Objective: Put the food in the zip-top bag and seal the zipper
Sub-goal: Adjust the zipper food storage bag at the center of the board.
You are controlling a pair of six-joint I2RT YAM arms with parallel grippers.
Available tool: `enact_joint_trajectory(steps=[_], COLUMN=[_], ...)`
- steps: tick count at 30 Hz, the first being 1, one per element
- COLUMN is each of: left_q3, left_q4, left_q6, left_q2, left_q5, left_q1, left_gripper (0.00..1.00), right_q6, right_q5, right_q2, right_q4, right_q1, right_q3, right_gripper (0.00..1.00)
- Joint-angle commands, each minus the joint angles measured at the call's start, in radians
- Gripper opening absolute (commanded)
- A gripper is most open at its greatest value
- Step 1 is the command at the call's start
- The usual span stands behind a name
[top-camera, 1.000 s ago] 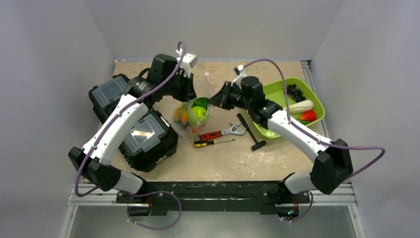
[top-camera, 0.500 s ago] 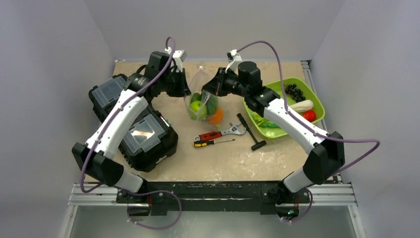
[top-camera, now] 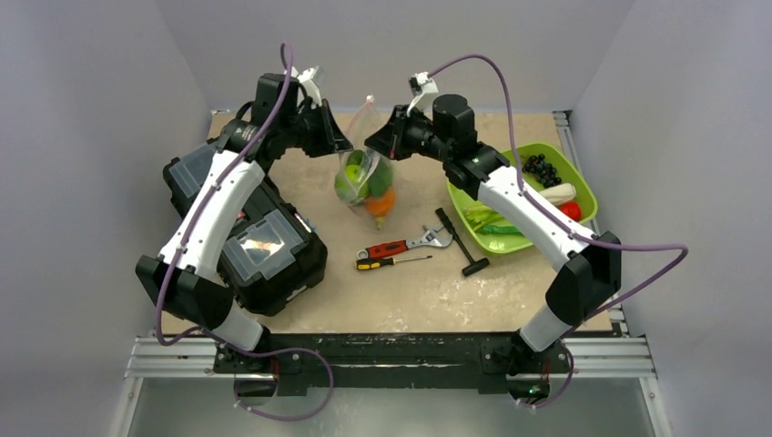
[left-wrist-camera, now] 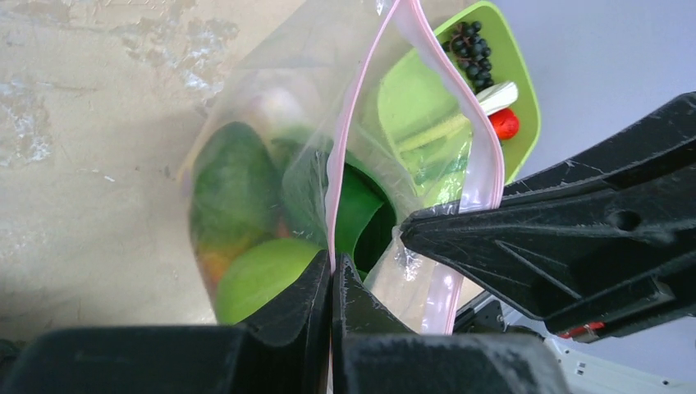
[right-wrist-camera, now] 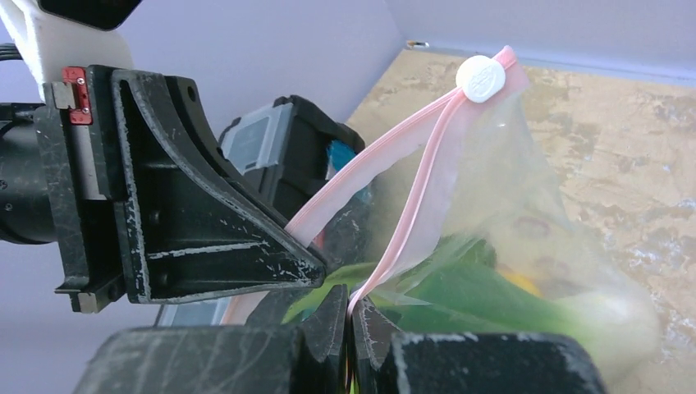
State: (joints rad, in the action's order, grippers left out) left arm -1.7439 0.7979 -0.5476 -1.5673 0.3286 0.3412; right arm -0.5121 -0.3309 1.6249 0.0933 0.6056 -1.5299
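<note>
The left gripper point(left-wrist-camera: 332, 283) and right gripper point(right-wrist-camera: 349, 316) are each pinched shut on opposite sides of the pinkish-red zipper strip point(right-wrist-camera: 410, 135). The clear floppy plastic zip-top bag point(top-camera: 362, 155) hangs between them, with small toy fruits and vegetables point(top-camera: 369, 182) inside. Since a second ago both grippers have risen and moved back, drawing the bag up.

Top view bright, evenly lit from above, slightly soft; only pale, diffuse shadows lie on the table point(top-camera: 437, 291) beneath the arms; in the wrist views the near fingers of the left gripper point(left-wrist-camera: 331, 275) and right gripper point(right-wrist-camera: 349, 312) are dark and blurred; a mild sheen whitens the zip-top bag point(left-wrist-camera: 246, 90); its contents look hazy.
</note>
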Motion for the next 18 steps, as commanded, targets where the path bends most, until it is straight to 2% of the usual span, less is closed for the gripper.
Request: enact_joint_trajectory(steps=[1,7,18], left_q3=[-0.032,-0.046,0.001], left_q4=[-0.049,-0.004,-0.106], left_q6=[-0.032,-0.046,-0.084], left_q2=[0.034,-0.045,-0.001], left_q5=[0.034,0.089,0.251], left_q1=[-0.003,-0.065,-0.07], left_gripper=[0.0,0.0,0.0], right_q6=[-0.014,-0.069,-0.139], right_q5=[-0.015,-0.053,-0.111], right_q2=[-0.028,0.059,0.048], right_q4=[-0.083,-0.098,-0.215], right_q1=[-0.003,-0.006,-0.004], right_q3=[-0.01,-0.016,0.035], right_gripper=[0.0,0.0,0.0])
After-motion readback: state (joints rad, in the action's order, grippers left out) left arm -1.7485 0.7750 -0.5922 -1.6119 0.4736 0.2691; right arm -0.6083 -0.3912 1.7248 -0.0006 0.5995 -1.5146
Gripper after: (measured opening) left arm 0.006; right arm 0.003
